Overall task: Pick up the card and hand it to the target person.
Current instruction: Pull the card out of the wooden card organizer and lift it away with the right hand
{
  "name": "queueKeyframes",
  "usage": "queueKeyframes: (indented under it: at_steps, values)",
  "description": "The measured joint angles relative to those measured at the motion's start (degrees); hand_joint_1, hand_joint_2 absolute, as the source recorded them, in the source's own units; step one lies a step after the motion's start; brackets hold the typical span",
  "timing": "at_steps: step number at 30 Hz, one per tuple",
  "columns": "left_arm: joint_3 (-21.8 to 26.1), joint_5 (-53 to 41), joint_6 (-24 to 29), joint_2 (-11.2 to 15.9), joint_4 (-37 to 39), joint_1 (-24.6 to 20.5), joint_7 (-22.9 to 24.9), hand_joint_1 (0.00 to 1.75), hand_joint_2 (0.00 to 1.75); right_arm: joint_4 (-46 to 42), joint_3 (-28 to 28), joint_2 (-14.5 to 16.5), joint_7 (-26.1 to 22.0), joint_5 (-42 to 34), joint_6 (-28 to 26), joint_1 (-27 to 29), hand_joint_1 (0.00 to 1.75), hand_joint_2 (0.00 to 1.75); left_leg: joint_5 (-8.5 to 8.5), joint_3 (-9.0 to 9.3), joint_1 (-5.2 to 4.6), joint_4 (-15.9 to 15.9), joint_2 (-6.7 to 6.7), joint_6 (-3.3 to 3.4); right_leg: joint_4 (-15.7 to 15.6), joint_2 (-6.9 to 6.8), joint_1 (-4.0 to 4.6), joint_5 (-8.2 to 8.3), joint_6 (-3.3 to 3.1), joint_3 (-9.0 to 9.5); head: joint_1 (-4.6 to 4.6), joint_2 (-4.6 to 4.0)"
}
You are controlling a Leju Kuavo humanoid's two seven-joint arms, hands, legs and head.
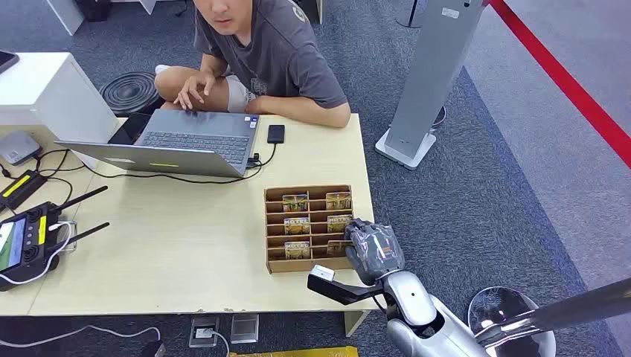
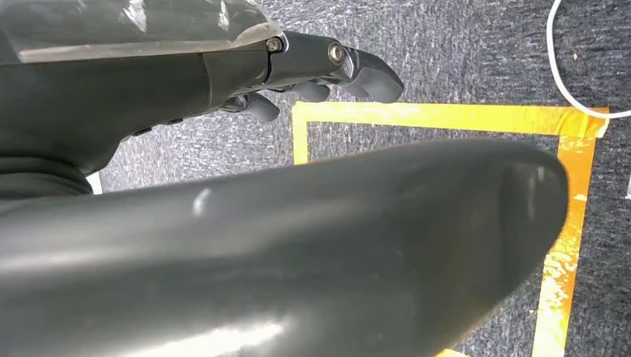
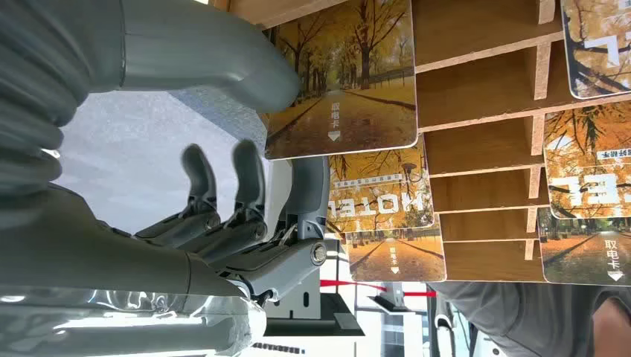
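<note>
Right hand (image 1: 374, 249) pinching card (image 3: 346, 82), holder (image 1: 275, 264)

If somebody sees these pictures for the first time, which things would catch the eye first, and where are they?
The wooden card rack near the table's right front corner stands out, its slots holding cards printed with yellow autumn trees. The right hand is at the rack's right side, thumb on the nearest card in the right wrist view. Behind the table, a person sits by an open laptop.
</note>
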Motion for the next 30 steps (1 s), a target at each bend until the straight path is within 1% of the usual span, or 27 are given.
queueKeyframes:
  at_steps: [4,5,9,15,17,18,22,30]
  values:
    - [0.0,0.2,0.1,0.0,0.0,0.0,0.0,0.00,0.00,0.1,0.0,0.0,0.1,0.1,-0.5,0.0,1.72,1.75,0.00,0.00,0.00,0.0,0.00,0.00,0.0,0.00,0.00,0.00,0.00,0.00,0.01,0.00]
    - [0.0,0.3,0.1,0.0,0.0,0.0,0.0,0.00,0.00,0.2,0.0,0.0,0.2,0.2,-0.8,0.0,1.73,1.75,0.00,0.00,0.00,0.0,0.00,0.00,0.0,0.00,0.00,0.00,0.00,0.00,0.01,0.00]
    - [-0.2,0.6,0.2,0.0,0.0,0.0,0.0,0.00,0.00,0.3,0.0,0.0,0.4,0.5,-2.5,0.0,1.71,1.75,0.00,0.00,0.00,0.0,0.00,0.00,0.0,0.00,0.00,0.00,0.00,0.00,0.01,0.00]
    - [-0.7,1.0,0.3,0.0,0.0,0.0,0.0,0.00,0.00,0.4,-0.1,0.0,0.4,0.9,-4.0,-0.1,1.58,1.75,0.00,0.00,0.00,0.0,0.00,0.00,0.0,0.00,0.00,0.00,0.00,-0.01,-0.01,0.00]
    - [-0.8,1.1,0.3,0.0,0.0,0.0,0.0,0.00,0.00,0.3,-0.2,0.0,0.4,1.0,-4.0,-0.1,1.58,1.75,0.00,0.00,0.00,0.0,0.00,0.00,0.0,0.00,0.00,0.00,0.00,-0.01,-0.01,0.00]
    - [-0.9,1.2,0.3,0.0,0.0,0.0,0.0,0.00,0.00,0.1,-0.2,0.0,0.4,1.0,-3.9,-0.1,1.58,1.75,0.00,0.00,0.00,0.0,0.00,0.00,0.0,0.00,0.00,0.00,0.00,-0.01,-0.02,0.00]
    - [-1.0,1.3,0.3,0.0,0.0,0.0,0.0,0.00,0.00,-1.1,-0.4,-0.1,0.7,1.1,-3.7,0.0,1.74,1.75,0.00,0.00,0.00,0.0,0.00,0.00,0.0,0.00,0.00,0.00,0.00,-0.01,0.00,0.00]
    - [-1.5,1.4,0.0,0.0,0.0,0.0,-0.1,0.00,0.00,-4.3,-0.7,-0.7,1.7,1.2,-2.6,0.3,1.75,1.75,0.00,0.01,0.00,0.0,0.00,0.00,0.0,0.01,0.00,0.00,0.00,-0.01,0.02,0.00]
